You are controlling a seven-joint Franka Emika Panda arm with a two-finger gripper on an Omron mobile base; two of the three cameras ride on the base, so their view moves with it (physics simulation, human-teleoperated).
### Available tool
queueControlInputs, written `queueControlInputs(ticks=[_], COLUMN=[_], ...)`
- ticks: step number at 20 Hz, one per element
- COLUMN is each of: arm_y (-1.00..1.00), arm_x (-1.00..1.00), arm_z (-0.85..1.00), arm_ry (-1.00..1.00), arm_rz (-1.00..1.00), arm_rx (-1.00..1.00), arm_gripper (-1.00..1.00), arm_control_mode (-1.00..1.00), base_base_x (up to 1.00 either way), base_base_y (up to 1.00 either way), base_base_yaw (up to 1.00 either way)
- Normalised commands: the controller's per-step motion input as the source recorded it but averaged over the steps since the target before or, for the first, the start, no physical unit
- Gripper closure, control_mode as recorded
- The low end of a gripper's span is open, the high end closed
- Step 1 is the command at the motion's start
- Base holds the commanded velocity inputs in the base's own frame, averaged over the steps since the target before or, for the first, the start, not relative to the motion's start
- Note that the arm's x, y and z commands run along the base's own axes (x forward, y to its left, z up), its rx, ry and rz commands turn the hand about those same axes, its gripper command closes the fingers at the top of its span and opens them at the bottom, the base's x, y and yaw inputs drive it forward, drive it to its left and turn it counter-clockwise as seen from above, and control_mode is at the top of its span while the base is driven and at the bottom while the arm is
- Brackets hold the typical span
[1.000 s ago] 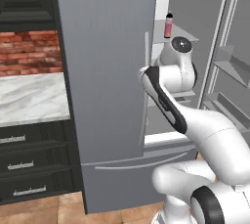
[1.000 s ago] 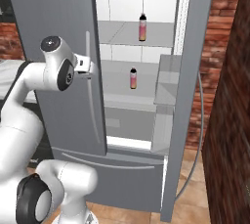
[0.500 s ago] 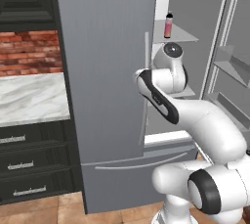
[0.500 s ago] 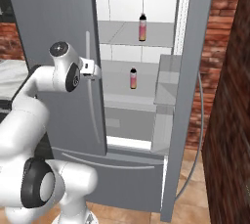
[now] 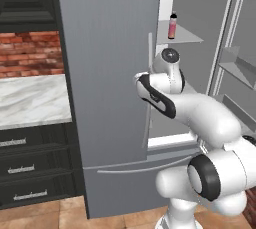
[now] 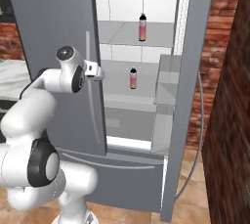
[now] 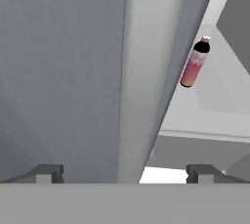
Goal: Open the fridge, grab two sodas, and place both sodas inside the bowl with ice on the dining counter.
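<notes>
Matte grey fridge (image 6: 53, 17), pink dark-capped sodas (image 6: 142, 27), red brick wall (image 5: 27, 53), veined white marble counter (image 5: 30, 100)

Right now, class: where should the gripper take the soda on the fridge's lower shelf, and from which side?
Probably around the pink body of the lower soda, below its dark cap, coming straight in from the fridge's open front: it stands upright, slim, with free shelf around it.

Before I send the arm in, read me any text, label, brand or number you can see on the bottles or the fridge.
No text can be read anywhere.
Upper soda bottle: pink label area, no legible words.
Lower soda bottle: too small to read.
Fridge: plain grey door, with no badge or numbers visible.
</notes>
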Motion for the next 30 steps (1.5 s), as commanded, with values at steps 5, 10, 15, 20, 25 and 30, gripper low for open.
queueControlInputs(ticks=[5, 10, 15, 20, 25, 30], arm_y=[0.00, 0.00, 0.00, 0.00, 0.08, 0.22], arm_x=[0.42, 0.43, 0.39, 0.10, -0.30, -0.74], arm_z=[-0.17, -0.20, -0.24, -0.13, -0.15, -0.20], arm_ry=[0.00, -0.01, -0.02, -0.03, 0.00, 0.00], arm_rz=[0.00, 0.00, 0.00, 0.00, 0.13, 0.17], arm_rx=[0.00, 0.00, 0.00, 0.03, 0.08, 0.10], arm_gripper=[-1.00, -1.00, 1.00, 1.00, 1.00, 1.00], arm_control_mode=[-1.00, -1.00, -1.00, -1.00, -1.00, -1.00], base_base_x=[0.00, 0.00, 0.00, 0.00, 0.00, 0.00], base_base_y=[0.00, 0.00, 0.00, 0.00, 0.00, 0.00], base_base_yaw=[0.00, 0.00, 0.00, 0.00, 0.00, 0.00])
